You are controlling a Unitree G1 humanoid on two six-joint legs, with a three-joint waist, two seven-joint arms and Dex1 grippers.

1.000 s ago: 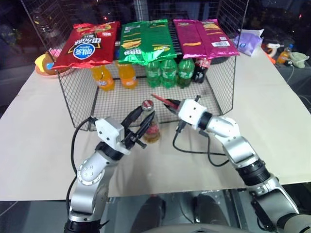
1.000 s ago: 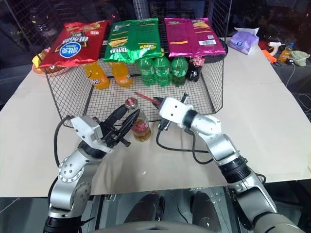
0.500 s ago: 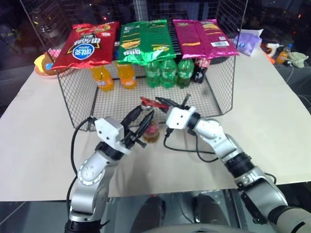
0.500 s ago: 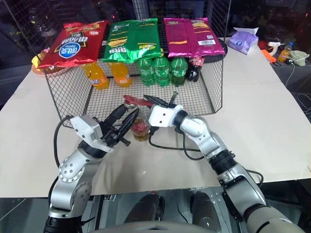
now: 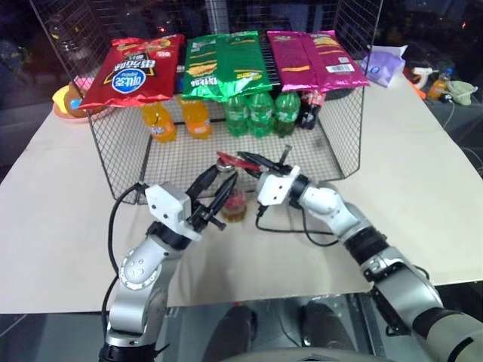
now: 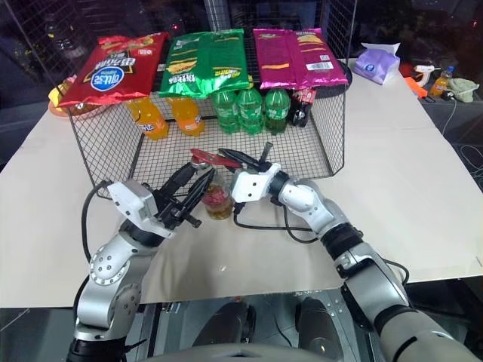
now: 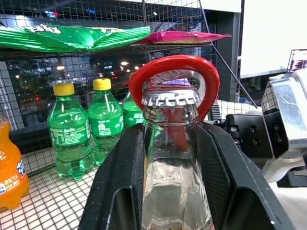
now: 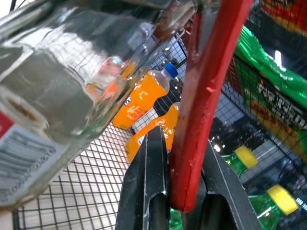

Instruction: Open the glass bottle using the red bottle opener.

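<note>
Head view: the left pincer [image 5: 219, 197] clamps the bottle [image 5: 235, 204], which stands on the surface [image 5: 60, 219] between its fingers. The right pincer [image 5: 255, 159], shut on the opener [image 5: 235, 158], reaches in from the bottle's other side.

Left wrist view: the opener's ring sits behind and around the cap [image 7: 169, 97].

Right wrist view: the red handle is pinched between the fingers [image 8: 152, 182].

Judgement: the step is seating the ring; next, catch the cap's rim and lever up
</note>
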